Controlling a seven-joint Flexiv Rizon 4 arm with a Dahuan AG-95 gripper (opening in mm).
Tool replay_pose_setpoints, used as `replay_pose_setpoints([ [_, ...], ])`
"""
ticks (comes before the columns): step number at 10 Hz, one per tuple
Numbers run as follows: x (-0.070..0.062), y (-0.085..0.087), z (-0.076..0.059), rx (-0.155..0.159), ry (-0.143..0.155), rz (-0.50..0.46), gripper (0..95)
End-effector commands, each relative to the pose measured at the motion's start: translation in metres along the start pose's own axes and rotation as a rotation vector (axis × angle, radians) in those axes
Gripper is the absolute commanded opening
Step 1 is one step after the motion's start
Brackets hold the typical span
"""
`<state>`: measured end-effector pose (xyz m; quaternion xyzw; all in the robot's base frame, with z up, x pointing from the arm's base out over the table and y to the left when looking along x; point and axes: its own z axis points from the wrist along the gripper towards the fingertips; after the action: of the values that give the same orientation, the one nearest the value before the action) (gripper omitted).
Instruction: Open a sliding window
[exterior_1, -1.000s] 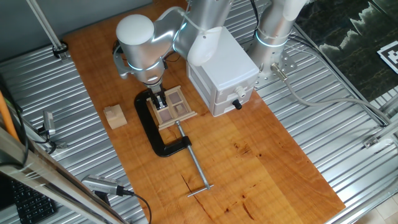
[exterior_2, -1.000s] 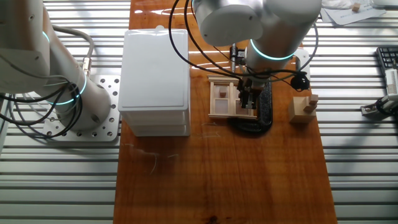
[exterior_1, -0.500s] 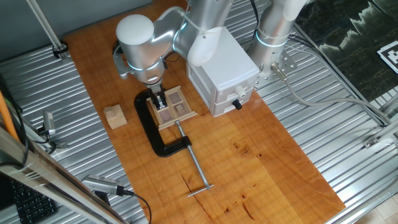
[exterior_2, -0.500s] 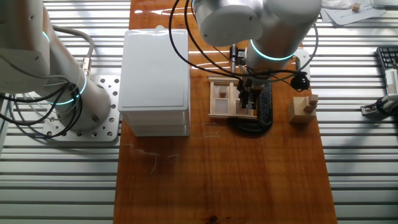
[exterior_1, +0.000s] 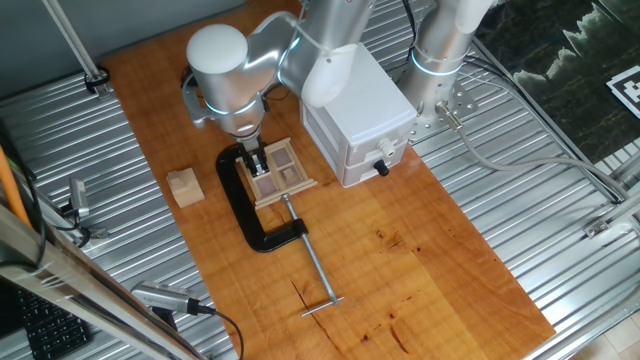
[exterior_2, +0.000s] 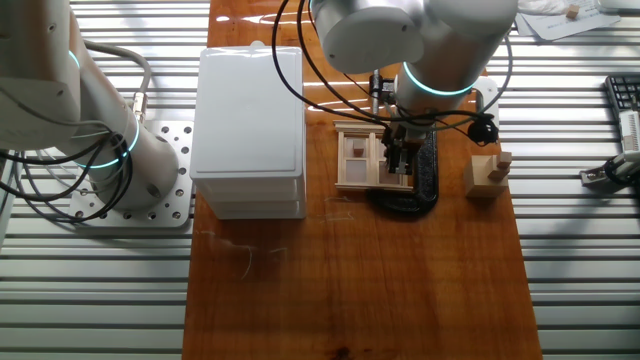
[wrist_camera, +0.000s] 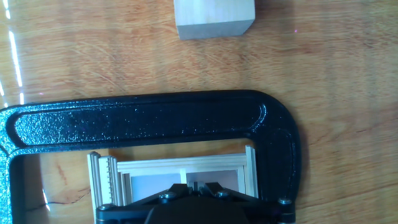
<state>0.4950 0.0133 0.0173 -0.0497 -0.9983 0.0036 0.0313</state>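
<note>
The sliding window (exterior_1: 279, 172) is a small light-wood frame with brown panes, held flat on the table in a black C-clamp (exterior_1: 248, 212). My gripper (exterior_1: 259, 161) points straight down onto the window's left part. In the other fixed view the gripper (exterior_2: 401, 162) stands on the right side of the window (exterior_2: 360, 158). In the hand view the fingers (wrist_camera: 176, 189) are close together at the bottom edge, with a thin upright strip of the window (wrist_camera: 180, 167) between them. The gripper (wrist_camera: 196, 186) looks shut on that strip.
A wooden block with a stepped top lies left of the clamp, also in the hand view (wrist_camera: 214, 17). A white box (exterior_1: 356, 105) with a black knob (exterior_1: 381, 167) stands right of the window. The clamp's long screw rod (exterior_1: 314, 268) reaches toward the table front. Metal slats flank the wood board.
</note>
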Motion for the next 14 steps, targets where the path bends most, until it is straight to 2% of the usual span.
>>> replay_pose_setpoints([
  [1, 0.0, 0.0003, 0.0002, 0.001, -0.001, 0.005, 0.0],
  [14, -0.0009, 0.0037, 0.0006, 0.0, 0.005, 0.015, 0.0],
])
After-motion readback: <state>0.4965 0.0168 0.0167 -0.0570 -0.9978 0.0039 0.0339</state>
